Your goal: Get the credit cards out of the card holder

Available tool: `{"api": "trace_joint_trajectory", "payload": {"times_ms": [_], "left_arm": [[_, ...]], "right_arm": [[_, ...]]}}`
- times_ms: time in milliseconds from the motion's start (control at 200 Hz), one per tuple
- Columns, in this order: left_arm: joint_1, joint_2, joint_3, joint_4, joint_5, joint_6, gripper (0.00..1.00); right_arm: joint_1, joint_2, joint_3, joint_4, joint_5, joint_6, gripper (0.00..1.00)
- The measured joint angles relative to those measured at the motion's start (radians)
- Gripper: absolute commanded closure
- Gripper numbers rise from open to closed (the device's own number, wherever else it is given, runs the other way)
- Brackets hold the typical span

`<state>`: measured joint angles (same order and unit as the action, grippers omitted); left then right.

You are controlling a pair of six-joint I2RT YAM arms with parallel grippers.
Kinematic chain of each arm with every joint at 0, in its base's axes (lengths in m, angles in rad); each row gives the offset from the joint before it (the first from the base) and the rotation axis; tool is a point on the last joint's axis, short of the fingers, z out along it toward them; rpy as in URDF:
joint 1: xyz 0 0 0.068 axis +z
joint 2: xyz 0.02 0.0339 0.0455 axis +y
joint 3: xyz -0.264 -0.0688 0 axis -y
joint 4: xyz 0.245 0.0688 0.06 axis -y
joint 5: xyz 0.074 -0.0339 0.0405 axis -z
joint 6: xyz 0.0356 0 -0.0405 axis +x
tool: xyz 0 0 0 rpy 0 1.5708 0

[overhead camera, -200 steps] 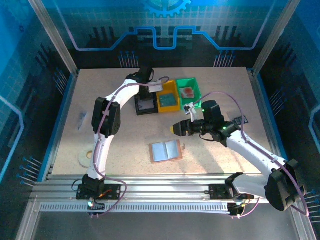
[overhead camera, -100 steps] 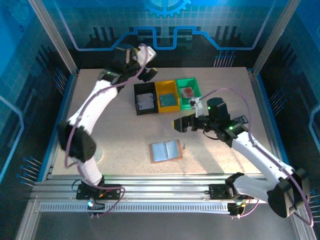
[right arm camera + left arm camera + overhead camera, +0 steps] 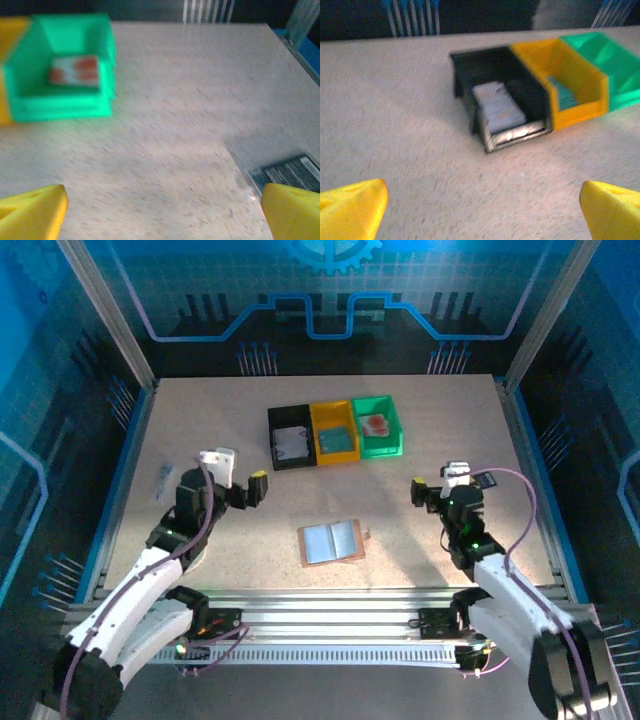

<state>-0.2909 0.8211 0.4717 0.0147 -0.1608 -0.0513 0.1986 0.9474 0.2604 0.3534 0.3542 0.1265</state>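
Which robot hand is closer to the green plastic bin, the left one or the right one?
Right. The right gripper is just right of the green plastic bin and a bit nearer the arm bases. The left gripper is much farther away, off to the bin's left side.

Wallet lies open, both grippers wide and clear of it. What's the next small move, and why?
Probably keep drawing both arms back toward their bases. The black bin, yellow bin and green bin each hold a card.
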Motion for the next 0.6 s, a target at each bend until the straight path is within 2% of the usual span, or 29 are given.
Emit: {"api": "trace_joint_trajectory", "payload": {"times_ms": [120, 220, 260, 385, 600], "left_arm": [[0.024, 0.095, -0.079, 0.129, -0.061, 0.001, 0.01], [0.09, 0.221, -0.099, 0.254, -0.068, 0.004, 0.01], [0.131, 0.277, -0.105, 0.318, -0.059, 0.0, 0.01], [0.224, 0.476, -0.104, 0.495, -0.01, 0.013, 0.01], [0.283, 0.723, -0.098, 0.731, 0.058, 0.032, 0.01]], "right_arm": [[-0.013, 0.235, -0.016, 0.277, 0.05, -0.058, 0.0], [-0.042, 0.444, -0.019, 0.505, 0.053, -0.075, 0.0], [-0.058, 0.5, -0.017, 0.544, 0.029, -0.082, 0.0], [-0.101, 0.577, -0.004, 0.614, -0.044, -0.082, 0.0], [-0.134, 0.58, 0.054, 0.612, -0.094, -0.072, 0.0]]}}
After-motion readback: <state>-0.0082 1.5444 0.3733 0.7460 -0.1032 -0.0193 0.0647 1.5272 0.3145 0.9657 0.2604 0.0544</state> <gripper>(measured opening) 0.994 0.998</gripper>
